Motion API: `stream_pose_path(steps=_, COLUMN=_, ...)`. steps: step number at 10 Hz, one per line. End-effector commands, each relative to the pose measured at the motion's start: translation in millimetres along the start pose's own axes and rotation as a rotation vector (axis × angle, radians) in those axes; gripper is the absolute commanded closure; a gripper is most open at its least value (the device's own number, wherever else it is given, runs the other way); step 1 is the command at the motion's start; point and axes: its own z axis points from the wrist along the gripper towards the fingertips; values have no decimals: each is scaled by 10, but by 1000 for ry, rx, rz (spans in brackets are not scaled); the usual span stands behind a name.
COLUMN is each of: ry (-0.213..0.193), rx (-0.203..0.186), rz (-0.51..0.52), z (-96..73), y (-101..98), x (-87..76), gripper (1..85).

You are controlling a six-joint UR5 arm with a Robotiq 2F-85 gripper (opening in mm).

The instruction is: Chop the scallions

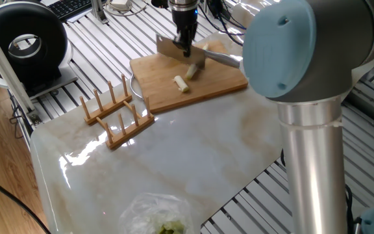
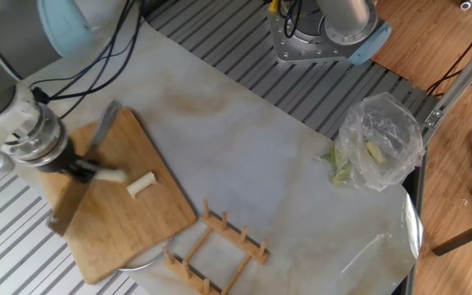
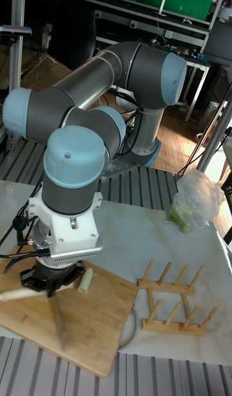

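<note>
From my remote station I see the gripper (image 1: 185,47) closed on the spine of a cleaver (image 1: 171,51), fingers pinching the blade's top edge and the arm reaching down over a bamboo cutting board (image 1: 167,88). In the other fixed view the gripper (image 2: 80,167) and the cleaver (image 2: 62,215) are blurred, so I cannot tell whether the blade's edge touches the board; its grey handle (image 2: 105,124) runs out past the gripper toward the board's far corner. The scallions (image 1: 182,83) lie on the board as a long pale stalk and a stubby piece: the stalk right at the fingers, touching or nearly touching the blade (image 2: 111,175), the other a little beyond it and clear of the blade (image 2: 141,184). In the tall fixed view the gripper (image 3: 50,285) is largely hidden under the wrist, one piece (image 3: 85,279) sits just beside it and the blade (image 3: 57,322) hangs narrow below. Farther out from the gripper, off the board, a wooden dish rack (image 1: 117,112) stands on the marble tabletop (image 1: 193,149), and well beyond that lies a clear plastic bag (image 2: 379,139) with green scraps.
</note>
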Motion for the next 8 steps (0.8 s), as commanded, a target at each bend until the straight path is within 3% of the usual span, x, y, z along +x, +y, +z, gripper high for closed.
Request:
stream_pose_path(steps=1, ry=-14, rx=-12, rz=10, z=-28, y=3, x=-87, gripper=843)
stream_pose_path(steps=6, ry=-14, rx=-4, rz=9, z=-23, y=-69, x=-124, gripper=843)
stream_pose_path(steps=8, ry=-35, rx=-27, rz=7, z=40, y=-20, x=-189, gripper=843)
